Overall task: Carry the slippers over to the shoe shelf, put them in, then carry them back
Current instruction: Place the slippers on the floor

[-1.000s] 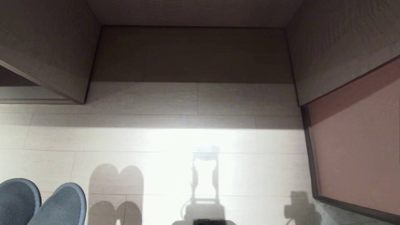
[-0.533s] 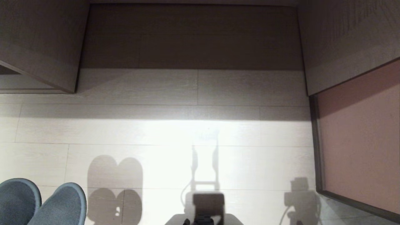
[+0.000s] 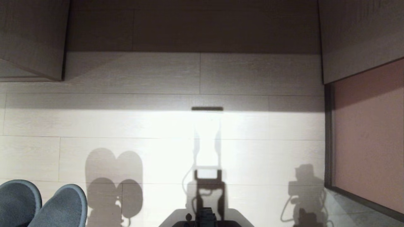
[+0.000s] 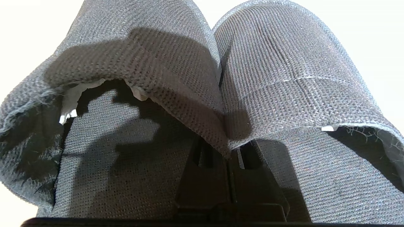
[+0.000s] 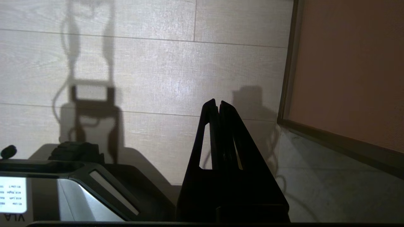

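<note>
Two slippers (image 4: 284, 78) are pinched side by side at their inner edges in the closed left gripper (image 4: 228, 154), low at the robot's left; right gripper (image 5: 218, 105) clamped shut, empty, above pale floor (image 3: 252, 75) before a wooden recess (image 3: 195, 28)

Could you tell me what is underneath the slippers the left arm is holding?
Below the slippers the head view shows pale wood-look floor with their shadow. The left end effector is shut on their inner edges. The floor directly beneath them is out of frame.
</note>
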